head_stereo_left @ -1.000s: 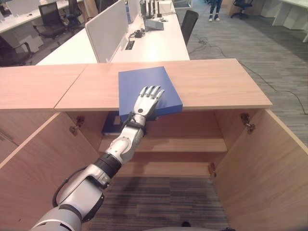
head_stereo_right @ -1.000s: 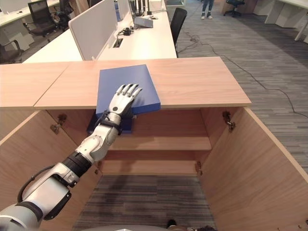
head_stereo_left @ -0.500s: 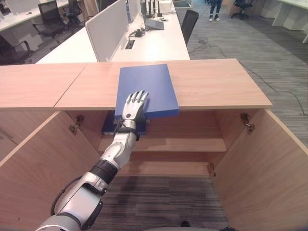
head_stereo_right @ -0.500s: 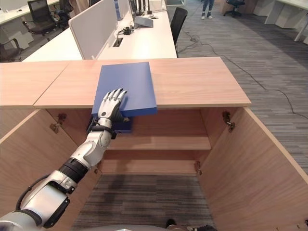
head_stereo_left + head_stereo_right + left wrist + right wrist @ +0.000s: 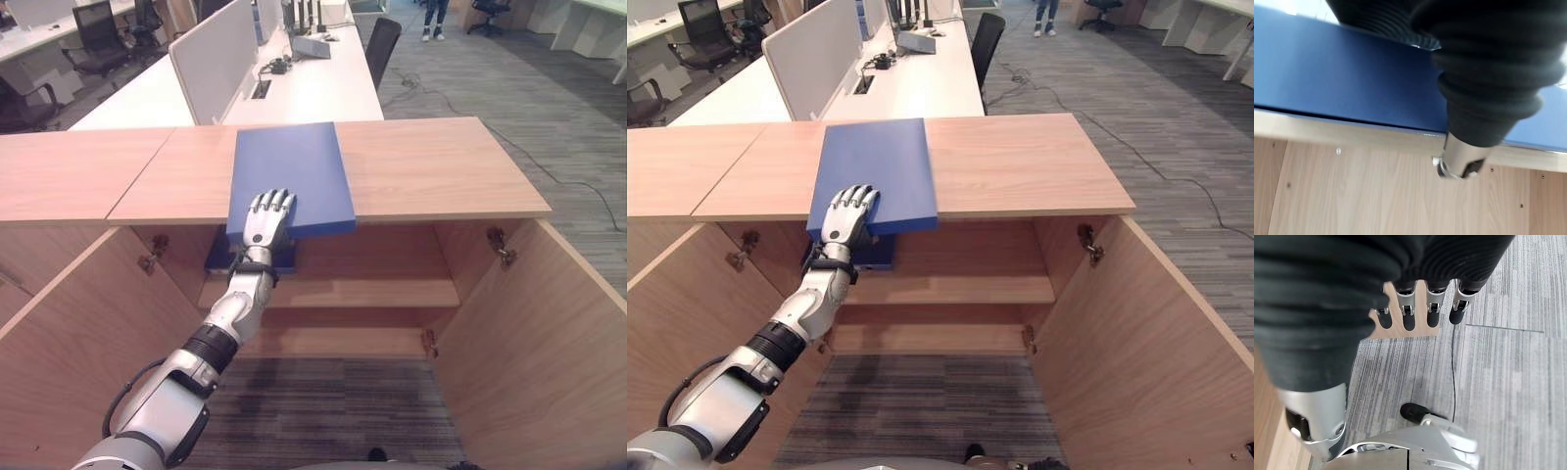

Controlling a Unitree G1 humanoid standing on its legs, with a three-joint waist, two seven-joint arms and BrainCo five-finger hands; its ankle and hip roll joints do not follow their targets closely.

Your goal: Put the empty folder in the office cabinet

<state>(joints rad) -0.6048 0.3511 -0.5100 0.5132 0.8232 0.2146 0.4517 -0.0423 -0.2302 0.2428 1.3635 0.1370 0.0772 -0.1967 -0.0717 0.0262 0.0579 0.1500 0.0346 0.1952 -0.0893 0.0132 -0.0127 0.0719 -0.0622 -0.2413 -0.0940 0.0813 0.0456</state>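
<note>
**Blue folder on the cabinet top, left hand laid flat on it**

Left eye view: the blue folder (image 5: 287,171) lies flat on the wooden cabinet top (image 5: 441,171), its near edge sticking out over the front lip. The left hand (image 5: 265,217) rests on that near edge, fingers straight and spread on the cover, not curled round it. Below, the open cabinet (image 5: 529,323) has a shelf (image 5: 372,292); another blue item (image 5: 220,262) lies on its left end, just under the folder.

Right eye view: the same scene; the rest of the shelf and the compartment under it are bare wood.

Left wrist view: the folder's blue face sits just above the cabinet's pale edge; the thumb (image 5: 1459,164) points down past that edge, over the wood.

Right wrist view: the right hand (image 5: 1420,308) hangs over grey carpet (image 5: 1508,382), fingers straight and apart, holding nothing.
</note>
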